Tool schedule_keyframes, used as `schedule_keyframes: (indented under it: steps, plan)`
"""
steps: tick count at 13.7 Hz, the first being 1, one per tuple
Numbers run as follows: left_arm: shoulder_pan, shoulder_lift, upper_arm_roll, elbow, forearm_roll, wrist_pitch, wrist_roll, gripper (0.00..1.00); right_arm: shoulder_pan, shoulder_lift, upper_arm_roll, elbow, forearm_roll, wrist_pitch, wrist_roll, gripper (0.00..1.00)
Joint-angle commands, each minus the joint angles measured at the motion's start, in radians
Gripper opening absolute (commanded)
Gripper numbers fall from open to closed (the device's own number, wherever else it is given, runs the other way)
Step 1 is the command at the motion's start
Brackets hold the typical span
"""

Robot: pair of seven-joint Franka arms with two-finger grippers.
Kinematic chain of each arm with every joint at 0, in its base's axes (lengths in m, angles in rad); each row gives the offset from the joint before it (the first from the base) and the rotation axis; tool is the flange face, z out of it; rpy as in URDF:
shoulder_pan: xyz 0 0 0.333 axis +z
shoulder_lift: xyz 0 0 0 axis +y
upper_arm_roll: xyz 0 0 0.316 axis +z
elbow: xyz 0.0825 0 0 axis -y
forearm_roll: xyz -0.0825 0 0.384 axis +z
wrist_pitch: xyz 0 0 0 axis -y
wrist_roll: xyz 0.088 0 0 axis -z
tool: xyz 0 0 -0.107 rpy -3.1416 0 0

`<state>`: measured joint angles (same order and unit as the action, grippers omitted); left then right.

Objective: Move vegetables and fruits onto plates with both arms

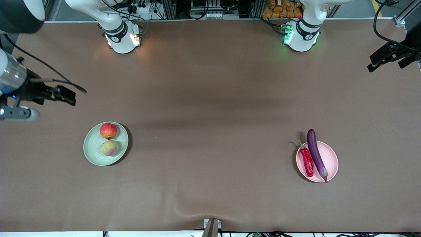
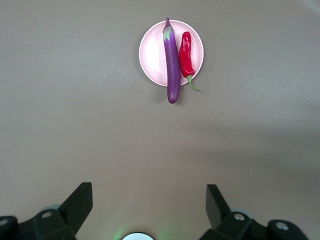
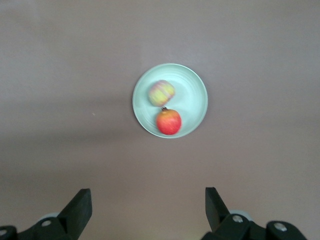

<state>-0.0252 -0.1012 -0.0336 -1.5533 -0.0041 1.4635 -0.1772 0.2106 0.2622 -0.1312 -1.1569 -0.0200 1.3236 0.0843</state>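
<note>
Brown cloth-covered table [image 1: 210,98], cable racks along the edge by the arm bases. Green plate [image 1: 90,151], toward the right arm's end, holds both fruits touching: pomegranate [image 1: 108,130] and, nearer the front camera, peach [image 1: 109,147]. Pink plate [image 1: 330,161], toward the left arm's end, holds the chili pepper [image 1: 307,161] beside the eggplant [image 1: 315,153]; the eggplant overhangs the rim at both ends. Left gripper [image 2: 149,202] is raised over bare table at its own end, jaws spread, empty. Right gripper [image 3: 148,202] likewise, raised over its end, jaws apart, nothing held. Judgement: transfer looks complete, both arms still moving. No further grasp seems needed; at most, recentre the eggplant.
</note>
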Motion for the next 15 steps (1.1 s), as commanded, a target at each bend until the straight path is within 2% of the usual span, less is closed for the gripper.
schedule_keyframes:
  steps: [1,3,7,9,11,14,15]
  plan:
    - [0.004,-0.002,-0.022,0.009,-0.002,-0.020,-0.004,1.00,-0.057,-0.122,0.004,-0.205,-0.014,0.090,-0.093,1.00]
    - [0.004,-0.002,-0.023,0.006,-0.002,-0.020,-0.004,1.00,-0.076,-0.216,0.004,-0.355,-0.014,0.192,-0.144,1.00]
    - [0.005,-0.002,-0.023,0.007,-0.002,-0.020,-0.005,1.00,-0.106,-0.250,0.005,-0.411,-0.011,0.209,-0.153,1.00]
    - [0.004,-0.002,-0.023,0.007,-0.002,-0.022,-0.005,1.00,-0.102,-0.250,0.005,-0.409,-0.009,0.198,-0.153,1.00]
    - [0.002,0.000,-0.025,0.007,-0.002,-0.022,-0.007,1.00,-0.111,-0.230,0.005,-0.351,0.000,0.198,-0.153,1.00]
    - [0.004,0.003,-0.025,0.013,-0.002,-0.022,0.005,1.00,-0.102,-0.218,0.008,-0.261,-0.037,0.152,-0.153,1.00]
    - [0.005,0.003,-0.023,0.013,-0.002,-0.022,0.005,1.00,-0.108,-0.216,0.008,-0.259,-0.023,0.152,-0.152,1.00]
